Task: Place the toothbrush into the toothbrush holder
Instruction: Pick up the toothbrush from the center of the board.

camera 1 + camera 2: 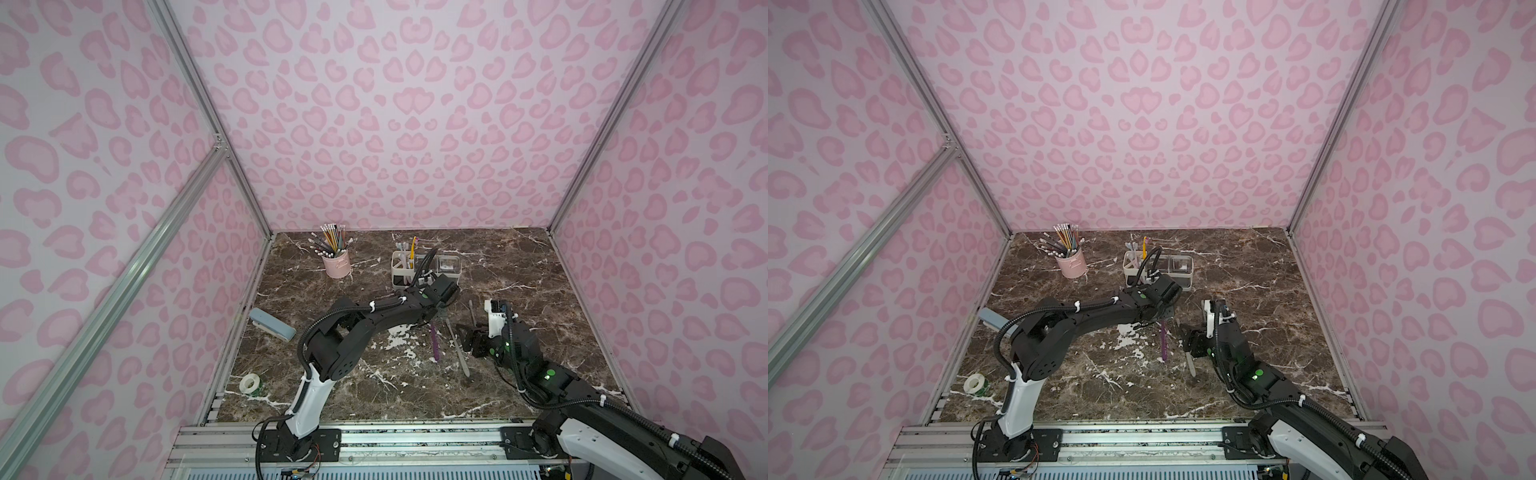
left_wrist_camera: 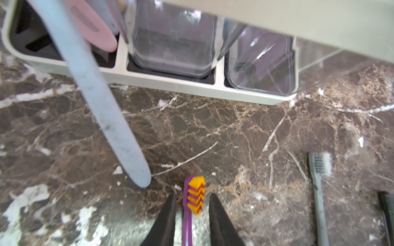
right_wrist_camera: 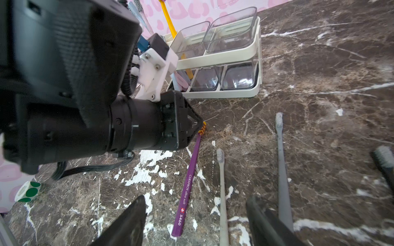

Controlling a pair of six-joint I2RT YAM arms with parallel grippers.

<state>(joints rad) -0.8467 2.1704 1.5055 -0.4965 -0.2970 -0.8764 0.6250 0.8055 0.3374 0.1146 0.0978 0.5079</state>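
The left gripper (image 2: 192, 194) stands narrowly parted and holds nothing. Its two black jaws straddle the neck of the purple toothbrush (image 3: 187, 181) right behind the head, with a sliver of gap on each side. The right gripper (image 3: 197, 198) gapes wide and empty near the handle end.

On the marble table (image 1: 519, 270) the white toothbrush holder (image 3: 234, 93) sits just beyond the left gripper, its slot end already crowded. A pale blue toothbrush (image 2: 96, 102) reaches from that end, its rounded tip close beside the jaws.

Likely trouble: a grip this near the head leaves the long handle free to swing or slip — and it could knock that blue brush.

The purple toothbrush lies flat on the table, neck between the left jaws, handle running back toward the right gripper.
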